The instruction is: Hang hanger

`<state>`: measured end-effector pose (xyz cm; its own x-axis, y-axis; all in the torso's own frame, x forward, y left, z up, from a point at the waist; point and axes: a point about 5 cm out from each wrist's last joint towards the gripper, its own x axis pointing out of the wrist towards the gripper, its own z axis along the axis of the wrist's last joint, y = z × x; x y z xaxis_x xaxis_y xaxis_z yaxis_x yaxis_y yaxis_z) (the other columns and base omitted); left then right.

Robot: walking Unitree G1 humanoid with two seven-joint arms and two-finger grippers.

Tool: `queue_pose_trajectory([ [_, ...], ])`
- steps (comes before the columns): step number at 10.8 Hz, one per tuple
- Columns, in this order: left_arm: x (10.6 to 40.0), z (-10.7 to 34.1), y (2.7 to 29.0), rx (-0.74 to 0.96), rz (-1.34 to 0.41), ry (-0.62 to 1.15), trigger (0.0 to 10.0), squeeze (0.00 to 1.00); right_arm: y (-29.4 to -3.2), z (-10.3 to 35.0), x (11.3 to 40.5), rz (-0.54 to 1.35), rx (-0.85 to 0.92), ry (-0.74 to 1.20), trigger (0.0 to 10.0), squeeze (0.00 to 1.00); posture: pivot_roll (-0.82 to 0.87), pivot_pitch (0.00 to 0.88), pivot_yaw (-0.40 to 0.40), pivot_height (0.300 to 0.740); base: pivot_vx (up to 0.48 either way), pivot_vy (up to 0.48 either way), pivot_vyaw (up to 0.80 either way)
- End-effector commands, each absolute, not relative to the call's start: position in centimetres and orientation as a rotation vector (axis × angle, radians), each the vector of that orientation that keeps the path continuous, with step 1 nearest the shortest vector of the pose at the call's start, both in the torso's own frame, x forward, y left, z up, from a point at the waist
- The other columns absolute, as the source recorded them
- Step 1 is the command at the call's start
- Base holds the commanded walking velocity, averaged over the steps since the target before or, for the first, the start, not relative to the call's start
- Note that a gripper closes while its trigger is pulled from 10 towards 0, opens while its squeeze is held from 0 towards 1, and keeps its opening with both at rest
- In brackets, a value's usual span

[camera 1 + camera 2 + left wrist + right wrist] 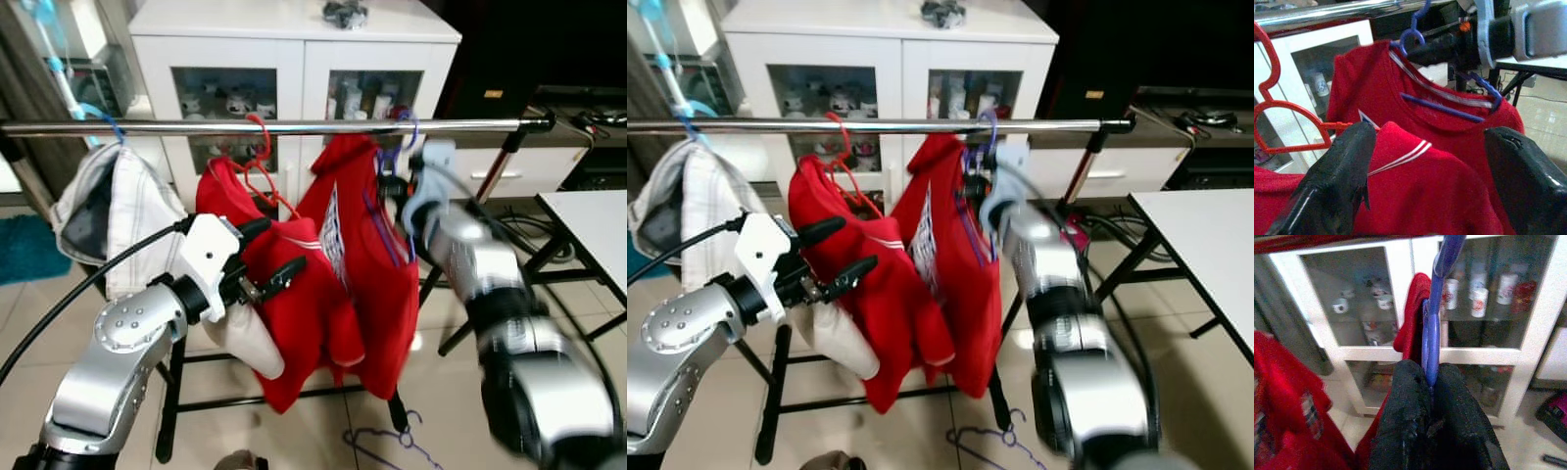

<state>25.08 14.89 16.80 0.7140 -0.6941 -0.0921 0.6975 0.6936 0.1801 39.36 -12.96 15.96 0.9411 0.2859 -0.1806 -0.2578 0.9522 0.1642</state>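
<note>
A blue hanger (1436,308) carries a red shirt (367,264). Its hook (409,129) is up at the chrome rail (294,125); I cannot tell whether it rests on it. My right gripper (1431,377) is shut on the hanger's neck just under the rail. To its left a second red shirt (294,323) hangs from a red hanger (259,157) on the same rail. My left gripper (271,253) stands open in front of that second shirt, its fingers (1337,181) apart with nothing between them.
A white garment (113,211) hangs on a light blue hanger at the rail's left end. Behind the rack stands a white glass-door cabinet (294,49). A white table (598,235) is at the right. A purple hanger (392,446) lies on the floor under the rack.
</note>
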Motion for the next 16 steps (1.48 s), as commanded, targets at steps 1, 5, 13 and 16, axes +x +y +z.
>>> queue_pose_trajectory([
  [1, 24.9, 17.2, 14.7, 0.226, -0.797, 0.011, 10.0, 0.0, -13.6, 16.8, 40.0, 0.246, 0.117, 0.18, 10.0, 0.0, 0.0, 0.0, -0.032, 0.74, 0.0, 0.0, 0.0],
  [5, 24.5, 17.3, 14.9, 0.232, -0.805, 0.029, 10.0, 0.0, -12.8, 16.0, 40.4, 0.272, 0.033, 0.288, 10.0, 0.0, 0.01, 0.007, -0.04, 0.74, 0.0, 0.0, 0.0],
  [13, 25.6, 18.2, 14.0, 0.19, -0.843, -0.036, 10.0, 0.0, -13.5, 18.3, 40.7, 0.373, 0.159, 0.127, 10.0, 1.0, -0.04, 0.0, 0.014, 0.74, 0.0, 0.0, 0.0],
  [16, 26.4, 17.9, 14.0, 0.178, -0.789, -0.024, 10.0, 0.0, -13.8, 18.4, 39.5, 0.463, 0.165, 0.057, 10.0, 0.9, -0.05, 0.0, 0.032, 0.74, 0.0, 0.0, 0.0],
])
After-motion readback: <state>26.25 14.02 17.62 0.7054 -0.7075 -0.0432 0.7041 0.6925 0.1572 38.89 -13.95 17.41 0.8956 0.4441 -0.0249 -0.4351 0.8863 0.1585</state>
